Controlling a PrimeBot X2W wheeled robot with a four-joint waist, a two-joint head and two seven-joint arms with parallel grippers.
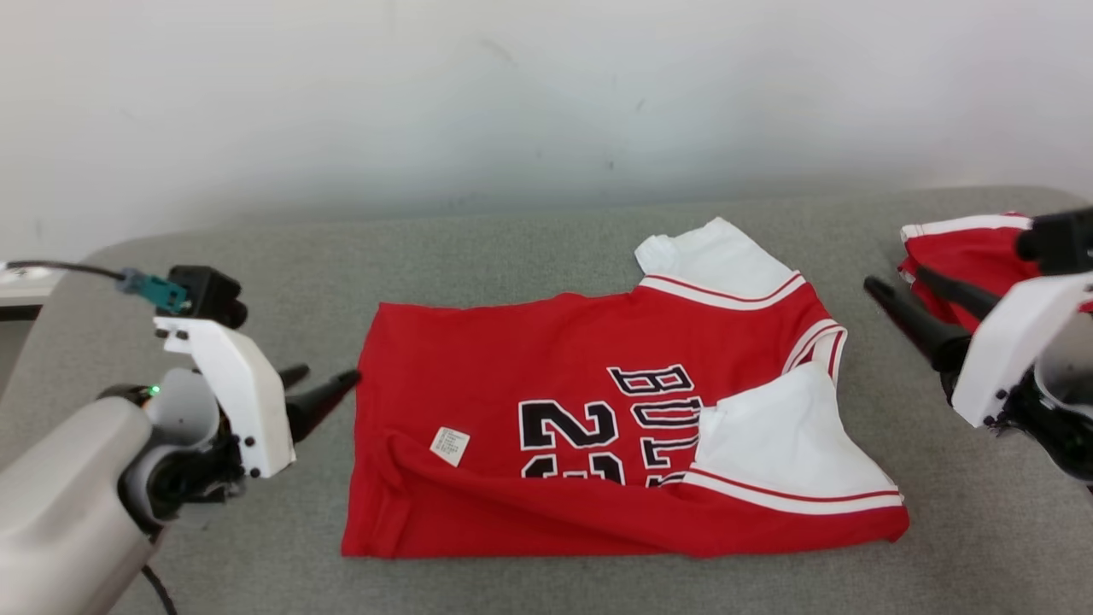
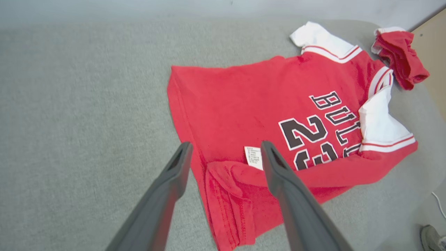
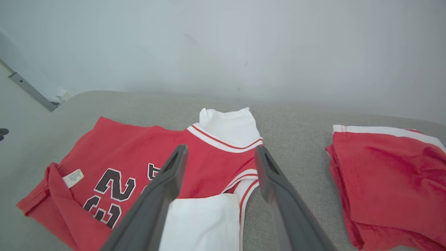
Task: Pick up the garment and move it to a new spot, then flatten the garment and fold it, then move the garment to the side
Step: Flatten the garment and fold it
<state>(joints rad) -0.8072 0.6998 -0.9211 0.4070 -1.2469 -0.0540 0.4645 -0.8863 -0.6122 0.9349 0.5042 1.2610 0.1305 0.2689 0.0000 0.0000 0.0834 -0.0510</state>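
Garment near edge folded over, print partly hidden | left jaws wide | right jaws wide

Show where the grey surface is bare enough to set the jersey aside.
Widest bare patch: the grey surface to the robot's left of the jersey, around the left gripper. A bare strip runs between jersey and wall. The right is crowded: a second red garment, with the right gripper over the narrow gap.

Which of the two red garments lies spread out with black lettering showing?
The middle jersey; the other red garment, far right, is folded up.
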